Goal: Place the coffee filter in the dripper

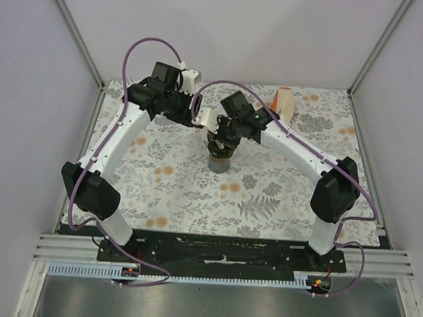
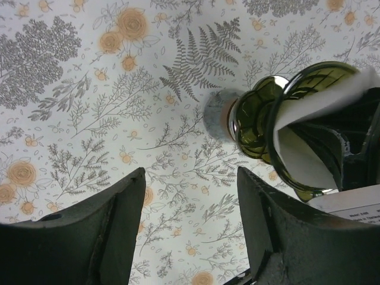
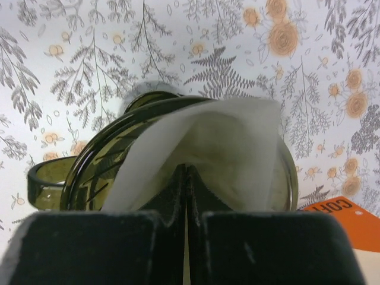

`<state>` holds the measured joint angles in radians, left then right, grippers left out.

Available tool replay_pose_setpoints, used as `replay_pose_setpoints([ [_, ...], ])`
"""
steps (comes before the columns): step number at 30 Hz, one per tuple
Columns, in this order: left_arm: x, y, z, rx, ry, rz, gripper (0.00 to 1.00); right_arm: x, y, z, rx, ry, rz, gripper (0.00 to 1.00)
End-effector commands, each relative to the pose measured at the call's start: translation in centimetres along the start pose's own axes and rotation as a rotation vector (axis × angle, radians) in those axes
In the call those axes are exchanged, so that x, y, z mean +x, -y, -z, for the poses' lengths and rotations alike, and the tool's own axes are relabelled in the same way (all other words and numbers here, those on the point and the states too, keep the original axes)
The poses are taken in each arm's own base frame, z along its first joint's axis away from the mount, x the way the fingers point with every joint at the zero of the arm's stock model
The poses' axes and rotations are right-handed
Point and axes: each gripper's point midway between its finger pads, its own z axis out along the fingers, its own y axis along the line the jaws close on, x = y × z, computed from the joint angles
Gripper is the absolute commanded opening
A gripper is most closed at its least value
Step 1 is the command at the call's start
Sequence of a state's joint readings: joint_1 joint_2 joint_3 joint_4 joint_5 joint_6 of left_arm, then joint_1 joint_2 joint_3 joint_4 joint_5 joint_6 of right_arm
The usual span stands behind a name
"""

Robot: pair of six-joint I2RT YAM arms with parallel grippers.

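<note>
The dark olive-green dripper (image 1: 219, 153) stands mid-table on top of a grey cylinder (image 1: 218, 166). The white coffee filter (image 3: 237, 142) sits inside the dripper (image 3: 89, 172), with one side rising above the rim. My right gripper (image 3: 187, 169) is shut on the filter, with its fingertips down inside the cup (image 1: 223, 141). In the left wrist view the filter (image 2: 297, 157) lines the dripper (image 2: 252, 119) around the right fingers. My left gripper (image 2: 190, 196) (image 1: 196, 120) is open and empty, just left of the dripper, over bare cloth.
The white-and-orange filter pack (image 1: 284, 102) stands at the back right; its orange edge shows in the right wrist view (image 3: 338, 211). The dripper's ring handle (image 3: 47, 184) sticks out to one side. A floral cloth (image 1: 175, 185) covers the table, between walls.
</note>
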<state>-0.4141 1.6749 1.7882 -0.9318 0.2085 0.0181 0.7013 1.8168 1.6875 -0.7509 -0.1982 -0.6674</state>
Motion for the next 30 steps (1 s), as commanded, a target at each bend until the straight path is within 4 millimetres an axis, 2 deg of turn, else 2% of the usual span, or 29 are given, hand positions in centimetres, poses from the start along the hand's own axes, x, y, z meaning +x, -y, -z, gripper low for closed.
replay_pose_setpoints([
  [1,-1.0,5.9,-0.4,0.215,0.055,0.027,0.71,-2.9,-0.9,-1.9,0.009,0.016,0.106,0.01],
  [6,-1.5,6.8,-1.0,0.264,0.064,0.044,0.72,-3.0,-1.4,-2.5,0.008,-0.001,0.150,0.00],
  [12,-3.3,7.1,0.3,0.279,0.115,0.027,0.72,-3.8,-1.7,-2.4,0.022,-0.004,0.213,0.01],
  [17,-3.4,8.2,0.7,0.342,0.113,0.047,0.72,-4.9,-1.8,-1.6,0.035,0.026,0.266,0.01],
  [19,-3.7,7.7,0.7,0.334,0.121,0.068,0.72,-5.2,-1.6,-1.0,0.046,0.039,0.276,0.02],
  [22,-4.3,4.9,0.8,0.302,0.146,0.163,0.72,-5.4,-1.8,-0.3,0.051,0.059,0.309,0.02],
  [24,-4.1,3.8,0.7,0.315,0.150,0.225,0.71,-5.0,-2.1,-0.3,0.043,0.064,0.331,0.02],
  [26,-3.9,3.7,0.6,0.348,0.158,0.258,0.71,-4.5,-2.3,-0.5,0.038,0.055,0.348,0.02],
  [30,-3.8,4.8,0.4,0.432,0.156,0.302,0.72,-4.0,-2.8,-0.9,0.019,0.047,0.375,0.02],
])
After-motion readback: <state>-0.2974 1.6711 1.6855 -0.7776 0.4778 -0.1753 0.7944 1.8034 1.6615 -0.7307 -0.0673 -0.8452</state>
